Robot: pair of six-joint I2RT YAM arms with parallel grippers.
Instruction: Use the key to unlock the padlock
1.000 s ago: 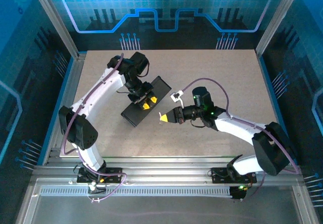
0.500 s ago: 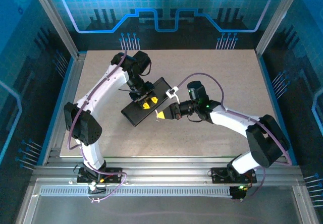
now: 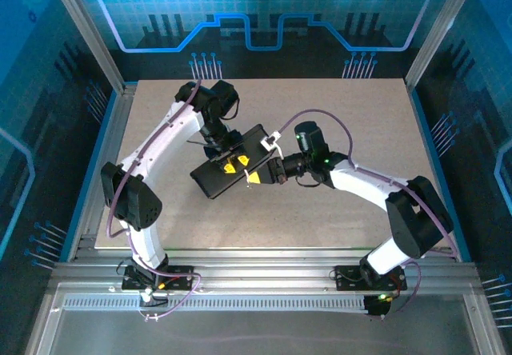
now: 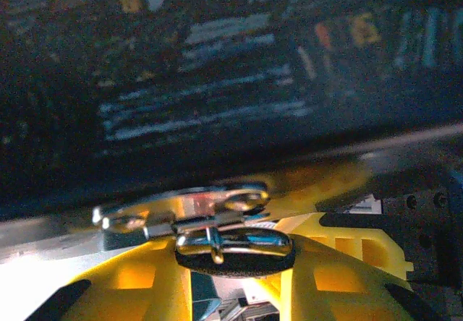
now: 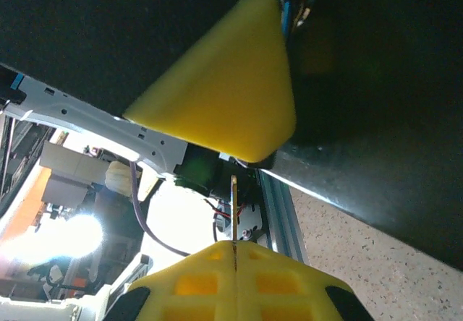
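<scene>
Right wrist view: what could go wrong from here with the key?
1. The thin yellowish metal key, seen edge-on, is pinched at one end by the shut right tool; pushing may pivot it.
2. Its tip points towards a yellow finger of the left tool, with no keyhole visible; it may jam there.
3. The small black-and-chrome padlock sits between that tool's fingers; it may twist.

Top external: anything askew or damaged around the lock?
Only the black slab lies askew, diagonal to the table edges, under the left end effector, which grips the padlock. The right end effector, shut on the thin key, sits at the slab's edge. No spill or damage visible.
</scene>
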